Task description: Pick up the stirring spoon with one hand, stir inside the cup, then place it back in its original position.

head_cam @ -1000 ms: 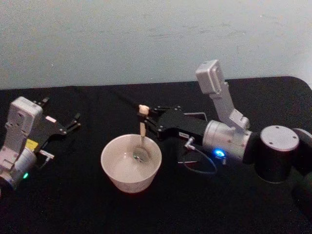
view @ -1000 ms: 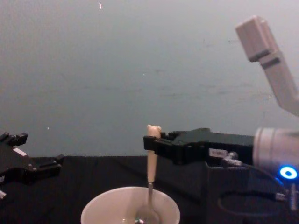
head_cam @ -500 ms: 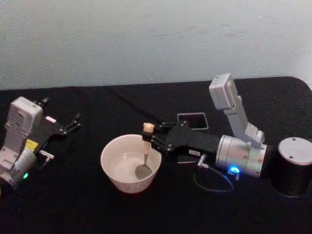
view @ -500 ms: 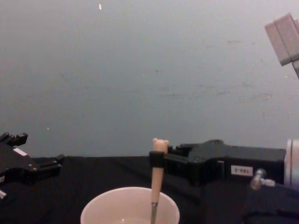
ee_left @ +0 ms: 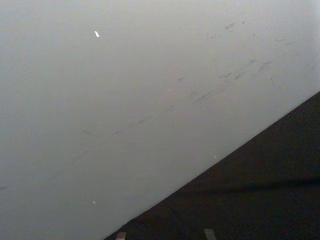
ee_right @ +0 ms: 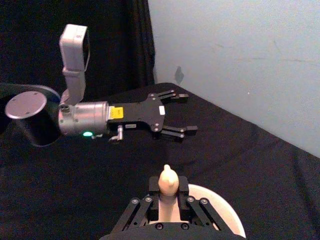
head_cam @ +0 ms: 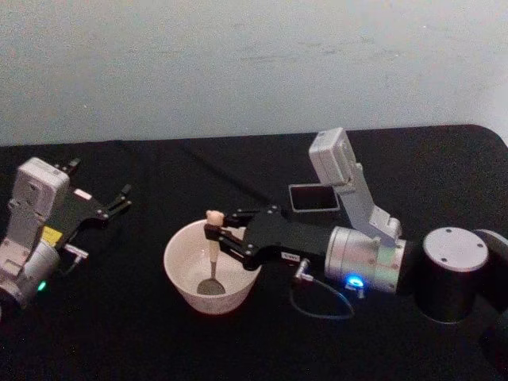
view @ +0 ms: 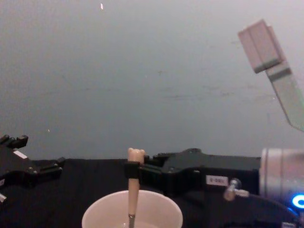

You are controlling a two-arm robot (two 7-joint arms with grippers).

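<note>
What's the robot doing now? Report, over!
Right gripper shut on stirring spoon, upright, bowl inside cup. Left gripper open, parked far left. Grey holder behind, apart from cup.

In the chest view, the bottom edge cut off the lower part of the cup [view: 97,216] and the bowl of the stirring spoon [view: 133,187].

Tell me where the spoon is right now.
In the head view the spoon stands upright inside the cup, just left of centre, its handle pinched by the right hand.
</note>
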